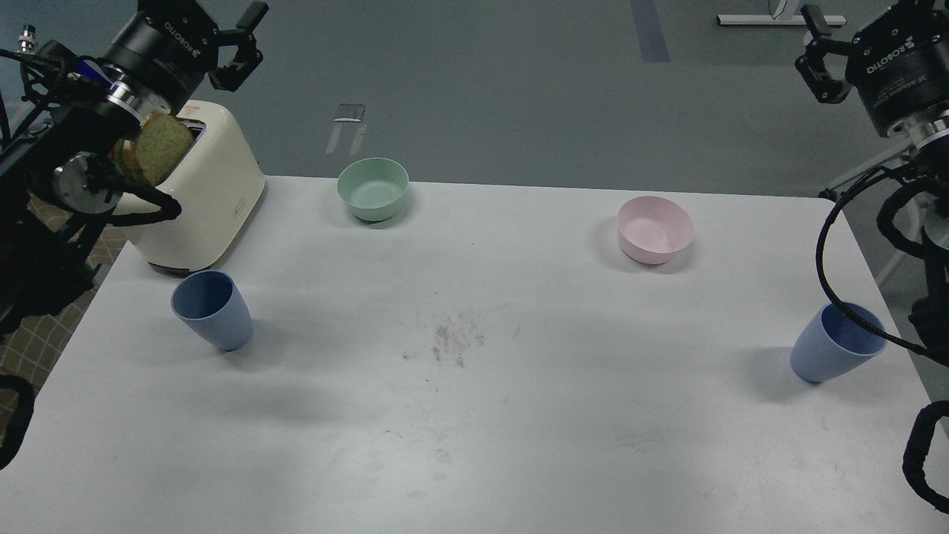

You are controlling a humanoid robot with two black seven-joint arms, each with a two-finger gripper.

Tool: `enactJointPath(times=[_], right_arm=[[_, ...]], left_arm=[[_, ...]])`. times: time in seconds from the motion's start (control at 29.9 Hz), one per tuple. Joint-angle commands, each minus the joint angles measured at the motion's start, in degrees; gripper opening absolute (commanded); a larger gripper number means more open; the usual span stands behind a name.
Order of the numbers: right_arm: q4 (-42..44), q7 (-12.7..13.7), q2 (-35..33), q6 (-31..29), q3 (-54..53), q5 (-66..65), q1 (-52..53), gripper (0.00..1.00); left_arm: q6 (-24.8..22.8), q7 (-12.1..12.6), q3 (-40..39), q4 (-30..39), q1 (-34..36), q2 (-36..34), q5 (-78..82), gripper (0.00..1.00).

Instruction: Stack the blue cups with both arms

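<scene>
One blue cup [213, 309] stands upright at the table's left side, just in front of the toaster. A second blue cup [836, 352] stands upright near the right edge, with a black cable crossing its rim. My left gripper [241, 46] hangs high at the upper left, above the toaster and well away from the left cup; its fingers are spread and hold nothing. At the upper right my right gripper [815, 52] is raised far above the right cup, fingers apart and empty.
A cream toaster [199, 204] with bread slices [154, 148] in its slots stands at the back left. A mint-green bowl [373, 188] sits at the back centre and a pale pink bowl [655, 229] at the back right. The white table [474, 415] has smudges mid-surface.
</scene>
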State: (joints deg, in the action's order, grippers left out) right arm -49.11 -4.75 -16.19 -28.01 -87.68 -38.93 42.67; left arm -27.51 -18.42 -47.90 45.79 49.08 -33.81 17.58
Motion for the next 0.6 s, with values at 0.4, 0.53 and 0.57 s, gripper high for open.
enactJointPath(times=[0.4, 0.53, 0.57], right_arm=[[0.07, 0.0, 0.02, 0.01, -0.39, -0.01, -0.48, 1.0], [0.07, 0.0, 0.02, 0.01, -0.39, -0.01, -0.48, 1.0], [0.07, 0.0, 0.02, 0.01, -0.39, -0.01, -0.65, 1.0]], left_arm=[[-0.35, 0.05, 0.0, 0.35, -0.04, -0.99, 0.08, 0.98], [-0.44, -0.21, 0.0, 0.7, -0.04, -1.96, 1.05, 0.98], [-0.44, -0.3, 0.0, 1.05, -0.04, -2.48, 2.44, 0.98]])
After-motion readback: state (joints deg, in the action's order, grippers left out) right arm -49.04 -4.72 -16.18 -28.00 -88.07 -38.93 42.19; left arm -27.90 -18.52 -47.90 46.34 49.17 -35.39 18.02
